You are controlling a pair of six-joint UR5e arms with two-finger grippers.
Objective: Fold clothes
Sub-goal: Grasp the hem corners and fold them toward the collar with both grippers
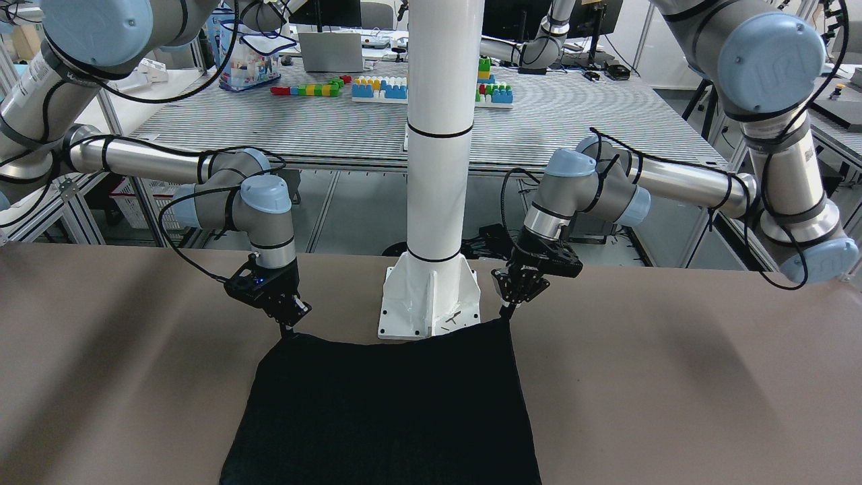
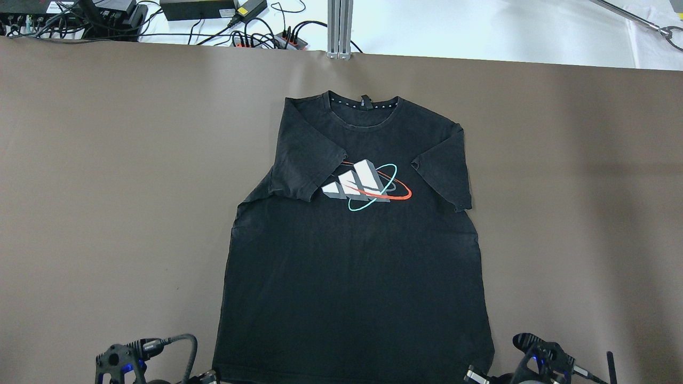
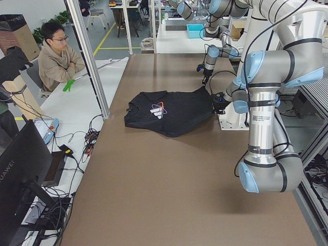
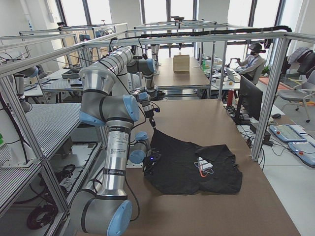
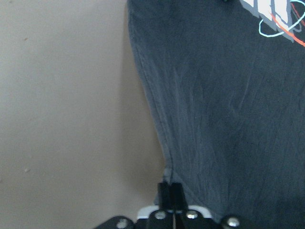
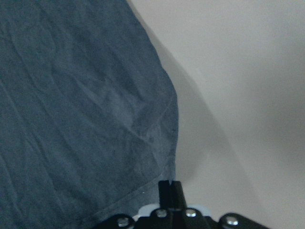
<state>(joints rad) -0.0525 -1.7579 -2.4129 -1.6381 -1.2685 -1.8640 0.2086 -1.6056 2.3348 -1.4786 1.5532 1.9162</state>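
Clothes in this task are one black T-shirt (image 2: 352, 266). It is lying chest-up on the brown table (image 2: 106, 186), with its hem running just in front of the white base plate (image 1: 431, 306) and its collar (image 2: 363, 104) pointing away from that plate. I am pinching the two hem corners. My left gripper (image 1: 506, 311) is pressing its fingers (image 5: 164, 195) together on the corner at one side of the base plate, and my right gripper (image 1: 288, 329) is doing the same with its fingers (image 6: 176, 193) at the other side. Both corners are riding well above the table, so the hem between them is sagging in a shallow curve before the plate. I am holding the corners, not the middle, because, as I judge it, this is letting me carry the hem as one straight edge away from the base plate toward the printed logo (image 2: 368, 186). Both sleeves appear to be lying turned in over the body, narrowing the shirt for a rectangular fold. Uneven lifting is risking a skewed crease.
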